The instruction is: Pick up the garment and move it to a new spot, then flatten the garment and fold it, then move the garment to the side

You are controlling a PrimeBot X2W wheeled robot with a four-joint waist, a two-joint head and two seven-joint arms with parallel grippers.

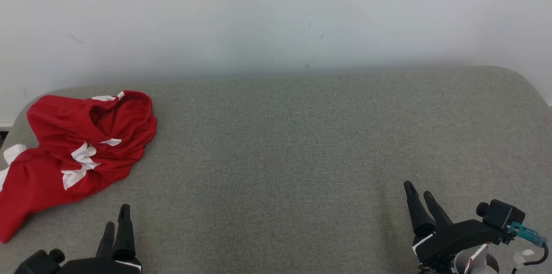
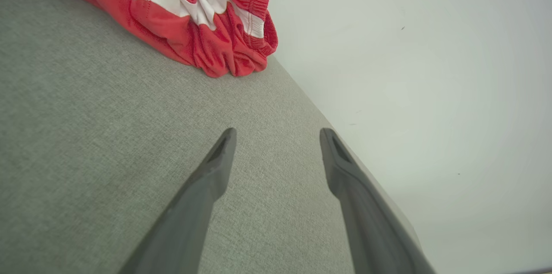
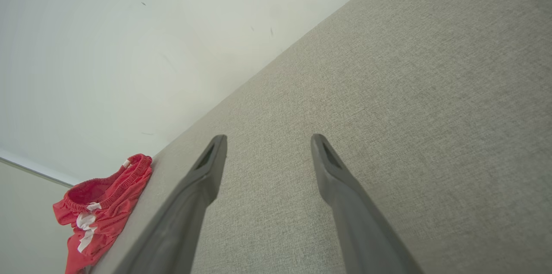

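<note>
Left gripper (image 1: 116, 218): jaws spread wide, nothing between them, hanging low over bare grey table (image 1: 302, 157). Right gripper (image 1: 417, 190): same, jaws wide apart and empty, fingers aimed toward the wall (image 1: 276, 15). The garment (image 1: 77, 153) lies just ahead of the left gripper and a little to its outer side, near; it is well apart from the right gripper, across the whole table to that gripper's left. It is red with white trim, crumpled in a heap, with what looks like a gathered elastic band facing up. One end reaches the table's edge and may hang over it. It lies straight on the table, not inside anything. Judgement: step in hand is the first one, the pick-up; nothing lifted yet, flattening and folding not begun. Next move calls for the left gripper to go forward and outward, come down on a raised fold and close on it. Risk: pinching only a thin top layer, so the heap drags instead of lifting.
</note>
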